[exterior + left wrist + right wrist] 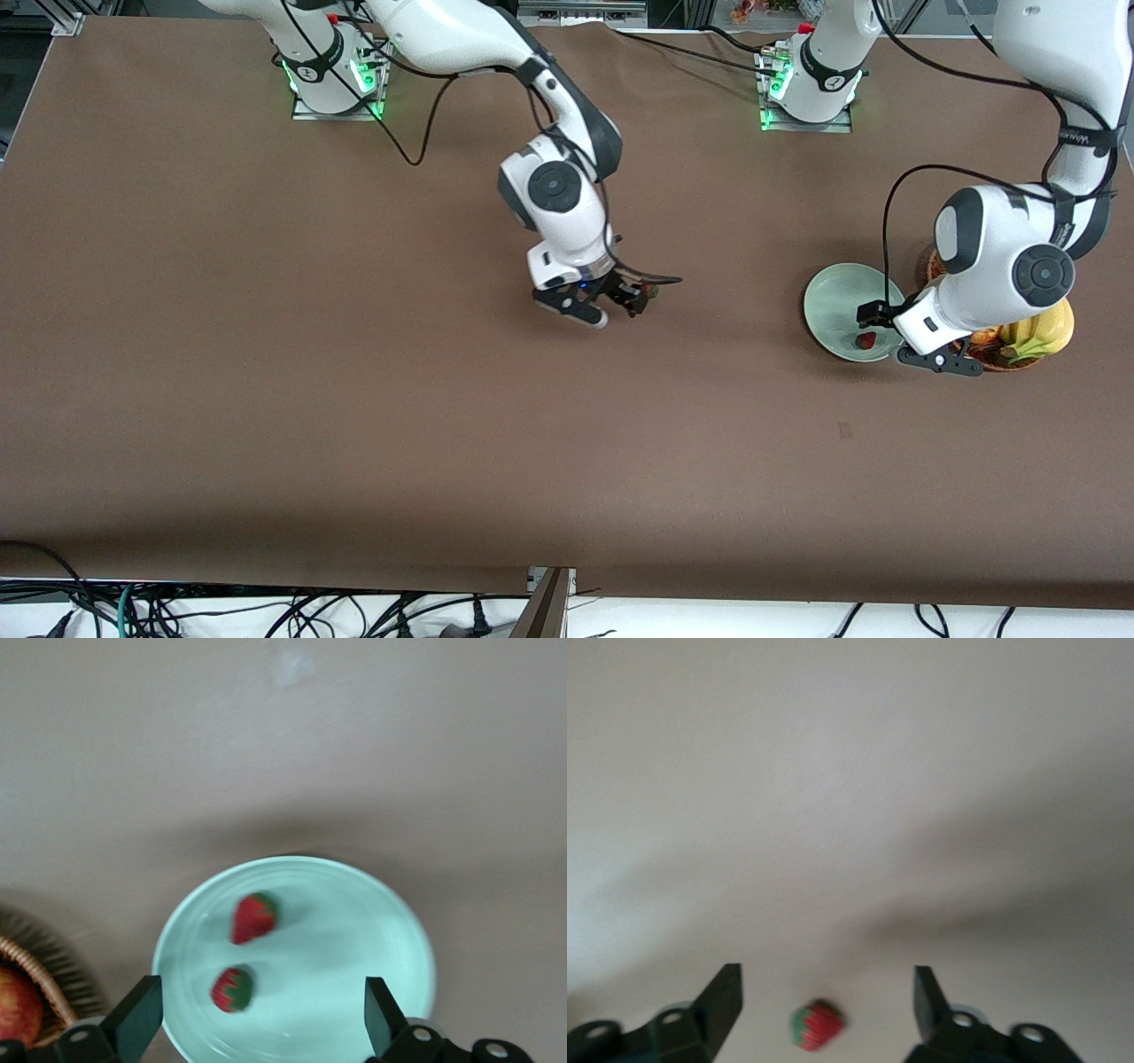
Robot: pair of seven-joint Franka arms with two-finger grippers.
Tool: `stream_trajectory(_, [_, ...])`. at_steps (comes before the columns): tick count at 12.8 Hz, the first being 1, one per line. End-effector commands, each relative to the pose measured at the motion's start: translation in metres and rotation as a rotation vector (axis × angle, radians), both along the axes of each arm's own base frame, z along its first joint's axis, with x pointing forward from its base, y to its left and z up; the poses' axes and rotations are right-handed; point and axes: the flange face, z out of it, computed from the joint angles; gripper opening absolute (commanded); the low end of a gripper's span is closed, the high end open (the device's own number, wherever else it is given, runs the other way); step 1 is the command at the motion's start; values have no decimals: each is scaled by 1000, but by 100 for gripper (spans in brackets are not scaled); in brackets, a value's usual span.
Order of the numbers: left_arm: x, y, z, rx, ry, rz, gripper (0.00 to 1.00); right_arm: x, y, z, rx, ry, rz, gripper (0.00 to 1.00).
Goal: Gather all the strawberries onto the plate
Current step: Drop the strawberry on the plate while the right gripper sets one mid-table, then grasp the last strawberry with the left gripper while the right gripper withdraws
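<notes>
I see two red, green-capped strawberries (pixel 253 917) in the mint plate (pixel 390 921) under my open left gripper (pixel 257 1023) | third strawberry (pixel 817 1026) on worktop (pixel 850 771) between open right gripper (pixel 828 1010) fingers

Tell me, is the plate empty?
No. The plate holds two strawberries, seen between the open left gripper fingers. A third strawberry lies on the table under the open right gripper.

The strawberries (pixel 253 917) are red with green caps. The plate (pixel 390 930) is pale mint green. The table (pixel 266 354) is plain brown.
</notes>
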Motion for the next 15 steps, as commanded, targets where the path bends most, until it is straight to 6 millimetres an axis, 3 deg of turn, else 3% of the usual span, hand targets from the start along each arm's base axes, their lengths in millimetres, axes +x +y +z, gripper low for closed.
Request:
stream_trajectory(1, [-8, -52, 23, -22, -6, 80, 100, 40, -66, 58, -24, 19, 149, 100])
stream_trajectory(3, [-17, -103, 22, -21, 17, 142, 100, 72, -125, 84, -80, 4, 122, 100])
stream_trajectory(4, [-22, -130, 20, -21, 24, 171, 100, 78, -141, 102, -85, -4, 116, 100])
stream_trajectory(7, [-41, -206, 20, -23, 22, 256, 100, 73, -174, 135, -105, 50, 149, 100])
stream_trajectory(10, [-59, -272, 7, -42, -9, 367, 100, 53, -217, 188, -144, 43, 230, 100])
stream_trajectory(13, [-77, -323, -23, -17, -80, 460, 100, 38, -282, 234, -118, 67, 308, 100])
stream_trajectory(15, [-85, -340, -47, 0, -105, 514, 100, 34, -325, 252, -125, 65, 346, 100])
